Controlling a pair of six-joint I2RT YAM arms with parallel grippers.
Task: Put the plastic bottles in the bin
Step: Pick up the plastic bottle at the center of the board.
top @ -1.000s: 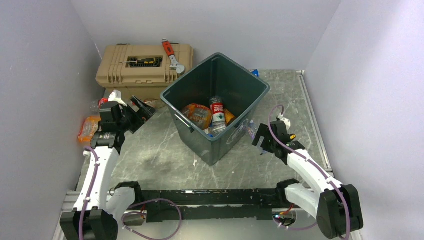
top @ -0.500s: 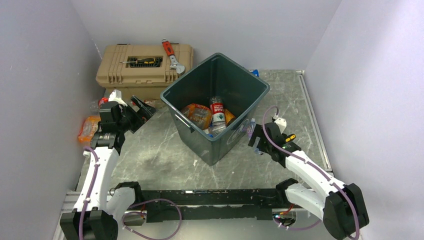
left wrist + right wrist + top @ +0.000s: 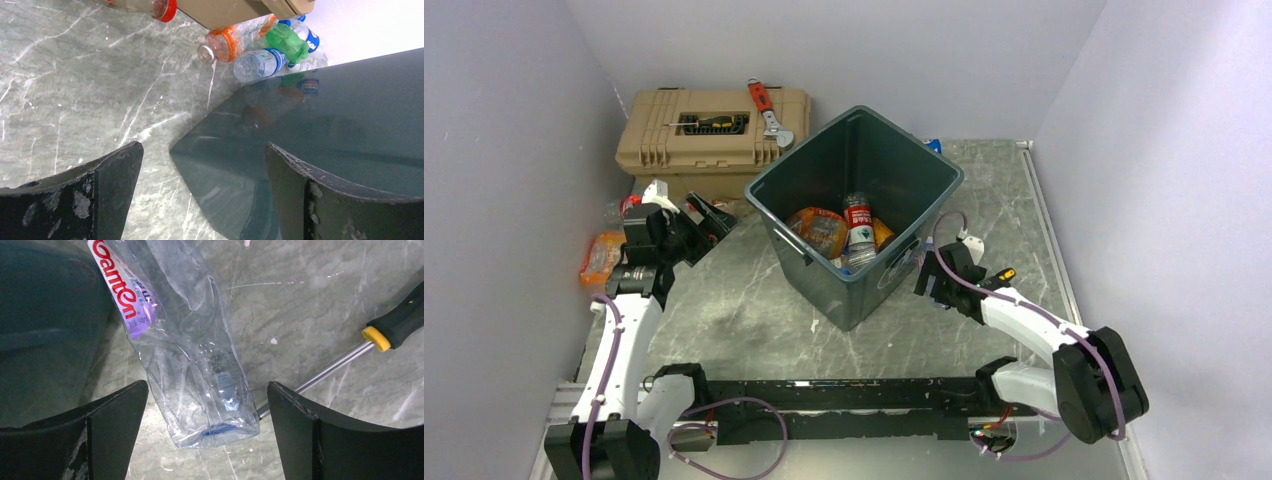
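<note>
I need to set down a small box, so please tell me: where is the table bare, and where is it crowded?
Bare: the marble table between the left arm and the bin, down to the arm bases. Crowded: bottles lie between the toolbox and bin; right of the bin, a crushed bottle and screwdriver lie beneath the open right gripper.
</note>
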